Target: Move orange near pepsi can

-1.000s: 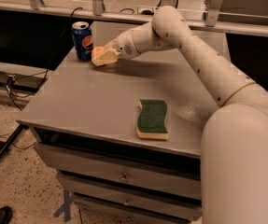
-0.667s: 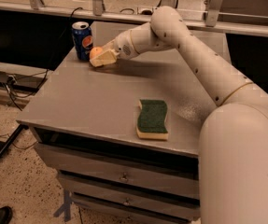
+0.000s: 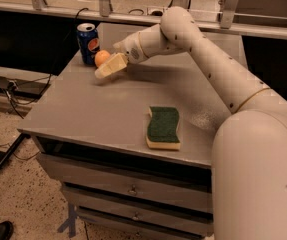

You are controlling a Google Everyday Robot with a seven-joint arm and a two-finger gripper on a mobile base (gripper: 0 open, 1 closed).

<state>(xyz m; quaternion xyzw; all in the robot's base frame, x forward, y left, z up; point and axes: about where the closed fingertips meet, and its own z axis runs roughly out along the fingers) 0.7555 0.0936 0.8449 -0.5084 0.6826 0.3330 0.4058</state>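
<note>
**A:** If we take the pepsi can (image 3: 88,44) as the reference, where's everything? Biggest first.

**B:** Grey table (image 3: 78,109): the can stands upright at its far left corner. Drawers (image 3: 133,189) sit under the top, well below the can.

**A:** Arm?

**B:** White arm (image 3: 218,64) comes in from the can's right as seen, reaching across the table top toward it.

**A:** Sponge?

**B:** Green sponge (image 3: 163,126) lies flat near the front edge. It's well apart from the can, to its right and nearer the camera.

**A:** Gripper?

**B:** Gripper (image 3: 109,68) sits low over the table, just right of the can and slightly in front. It's fully open, and it grips nothing.

**A:** Orange?

**B:** Orange (image 3: 101,58) is just beside the can on its right, against the gripper's upper side. Can't tell whether it touches the can.
</note>
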